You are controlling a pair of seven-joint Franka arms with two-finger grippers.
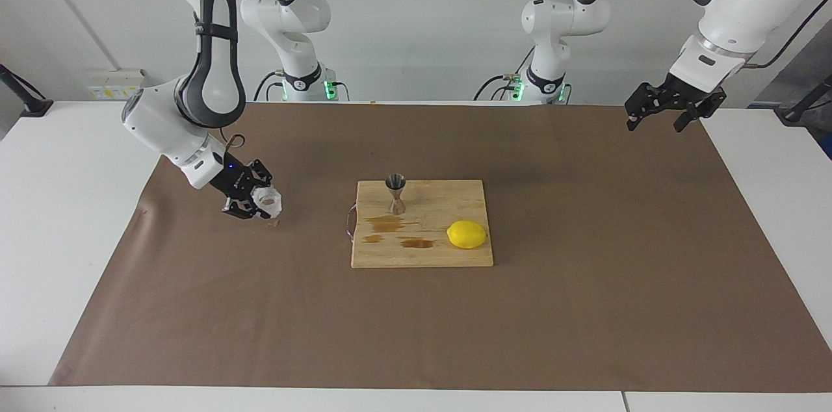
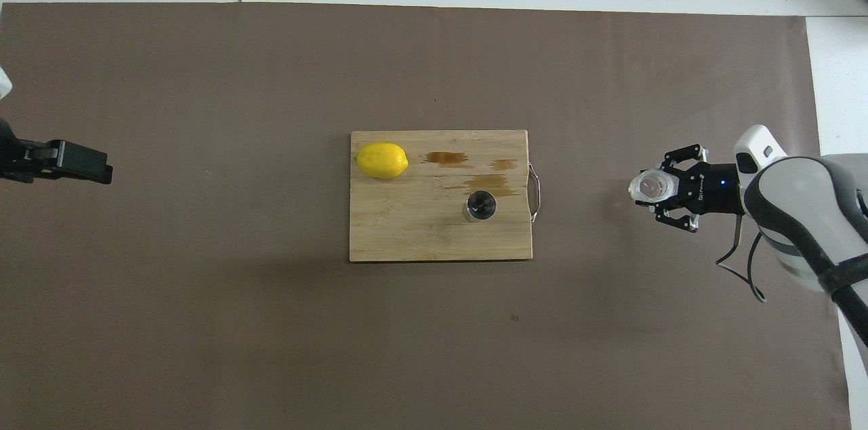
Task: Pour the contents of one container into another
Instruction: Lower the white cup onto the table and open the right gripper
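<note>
Brown paper covered the white worktop [image 1: 78,217]. Low over that paper, toward the right arm's end, the right claw [image 1: 255,200] was closed on the knobbly glass cup [image 1: 267,201], which it held upright. A wooden board [image 1: 422,253] lay mid-worktop, well apart from the cup, carrying the upright steel jigger [image 1: 396,193], wet stains and a lemon [image 1: 467,234]. Over the paper's edge at the other end, the left claw [image 1: 662,114] waited, fingers spread and holding nothing.

Both arms are glossy white with dark grey joint bands — black linked grippers, black cables trailing, green lights at the bases.
</note>
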